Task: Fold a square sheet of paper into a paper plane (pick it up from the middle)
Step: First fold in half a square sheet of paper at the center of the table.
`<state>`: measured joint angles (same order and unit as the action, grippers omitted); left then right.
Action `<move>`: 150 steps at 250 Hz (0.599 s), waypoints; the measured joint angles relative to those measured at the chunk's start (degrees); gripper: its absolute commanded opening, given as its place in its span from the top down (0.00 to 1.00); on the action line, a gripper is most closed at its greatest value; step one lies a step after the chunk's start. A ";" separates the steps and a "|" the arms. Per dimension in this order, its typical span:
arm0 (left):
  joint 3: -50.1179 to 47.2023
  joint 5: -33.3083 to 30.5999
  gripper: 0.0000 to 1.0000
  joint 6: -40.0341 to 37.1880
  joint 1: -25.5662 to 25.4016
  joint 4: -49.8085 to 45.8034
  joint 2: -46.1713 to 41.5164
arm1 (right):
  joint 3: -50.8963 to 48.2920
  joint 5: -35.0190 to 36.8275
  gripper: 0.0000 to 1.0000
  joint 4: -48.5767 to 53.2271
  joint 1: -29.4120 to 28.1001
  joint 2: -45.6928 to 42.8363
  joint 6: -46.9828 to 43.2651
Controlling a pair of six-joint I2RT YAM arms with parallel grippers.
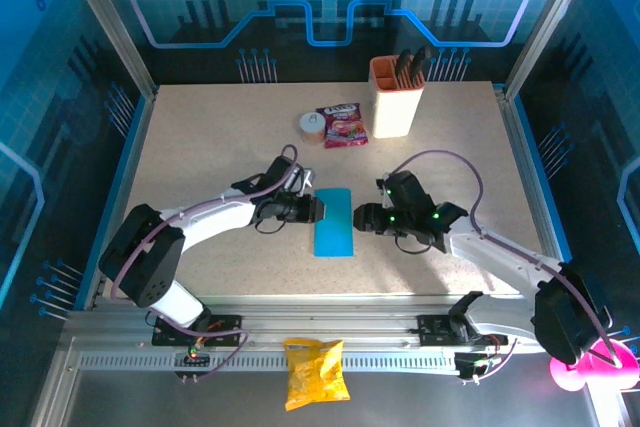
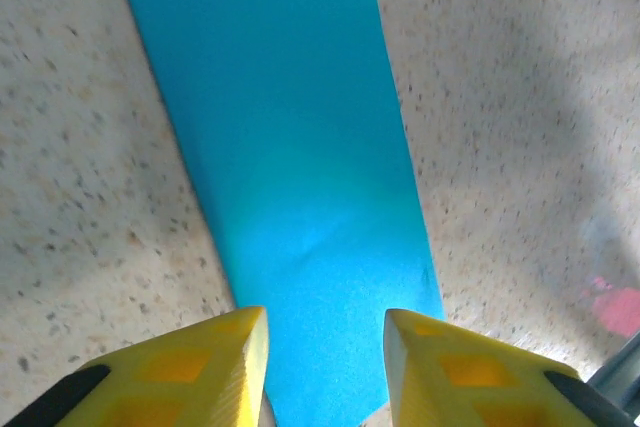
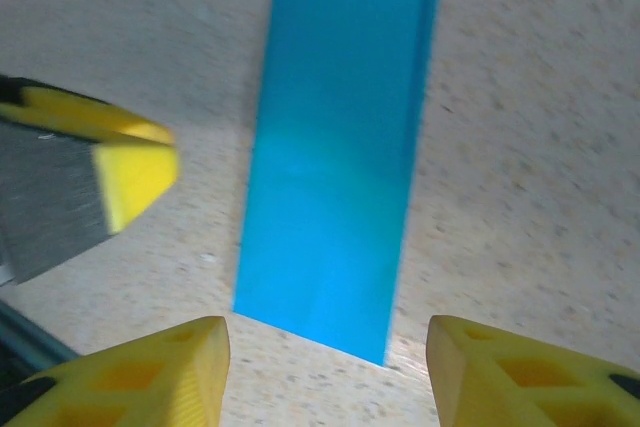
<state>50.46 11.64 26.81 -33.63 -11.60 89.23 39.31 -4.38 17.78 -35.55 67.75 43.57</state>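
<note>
The speckled beige counter [image 1: 200, 147] is taking up most of the top view, ringed by blue-lit panels. The left arm [image 1: 200, 217] and the right arm [image 1: 500, 247] are reaching in from the near corners and meeting near the counter's middle.

At the far edge, a beige holder cup [image 1: 395, 102] is standing upright with dark tools sticking out of it. The cyan-blue sheet of paper [image 1: 333, 222] is lying flat at the centre of the counter as a narrow rectangle, doubled over lengthwise, its long sides running near to far. The left wrist view is showing it [image 2: 300, 177] with a faint crease low down, and the right wrist view [image 3: 335, 177] is showing two layered edges along one long side.

The left pincer [image 1: 318, 209] is sitting at the paper's left long edge, its yellow fingers [image 2: 230, 367] standing apart, with the paper running between and beneath them, not clamped. The right pincer [image 1: 358, 217] is facing it from the right edge, its jaws spread wide [image 3: 328, 335] and gripping nothing.

On the front rail, a yellow crinkled bag [image 1: 315, 372] is lying off the counter. A pink-red snack packet [image 1: 342, 125] is resting just left of the cup, with a small roll [image 1: 312, 127] just beside it.
</note>
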 measured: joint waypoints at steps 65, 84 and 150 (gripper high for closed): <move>-1.81 -3.10 0.63 -0.22 -0.98 4.68 0.94 | -8.81 -1.07 0.48 -4.70 -0.02 -0.85 3.06; -1.07 -3.41 0.63 -0.42 -1.49 5.09 2.78 | -10.56 -2.01 0.49 -7.54 -0.02 -0.83 4.63; 2.03 -4.39 0.65 -1.92 -3.58 5.86 7.65 | -13.07 -4.07 0.52 -14.43 -0.57 2.29 8.11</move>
<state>52.49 7.25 24.88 -37.21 -5.74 96.88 26.24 -8.45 3.36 -36.12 70.04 51.68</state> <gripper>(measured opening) 0.348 0.491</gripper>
